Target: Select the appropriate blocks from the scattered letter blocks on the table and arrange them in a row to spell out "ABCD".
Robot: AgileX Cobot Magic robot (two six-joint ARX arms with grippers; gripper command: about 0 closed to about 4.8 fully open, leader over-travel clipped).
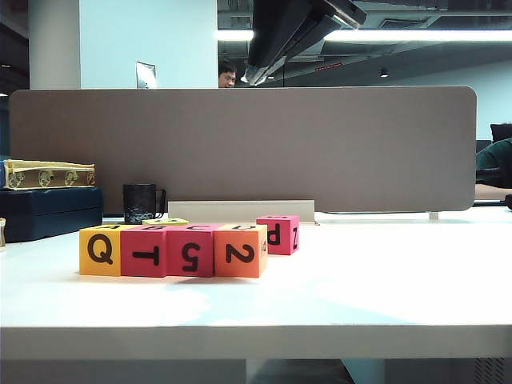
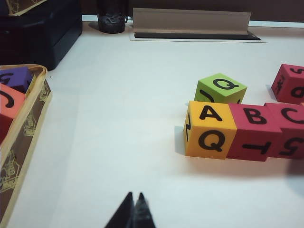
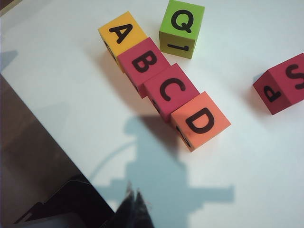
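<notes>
**Four-block row complete; both arms clear of the work**

The yellow-orange block point(image 3: 122, 34), two pink-red blocks point(image 3: 142, 62) point(image 3: 171, 89) and the orange block point(image 3: 200, 119) stand side by side, touching, in one straight line on the white tabletop point(image 3: 266, 161). In the right wrist view their top faces read A, B, C, D in order; in the exterior view their front faces show Q, T, 5, 2. The lime green block point(image 3: 182, 27) sits just behind the yellow-orange end, close to the row but not in line with it. The spare pink-red block point(image 3: 281, 83) lies apart, beyond the orange end. The left claw point(image 2: 134, 209) hangs over bare tabletop short of the row, jaws pressed together and empty. The right claw point(image 3: 134, 209) hangs above the tabletop's near edge, likewise closed on nothing. Judged from this layout, the spelling is done; at most, retraction of the arms remains.
</notes>
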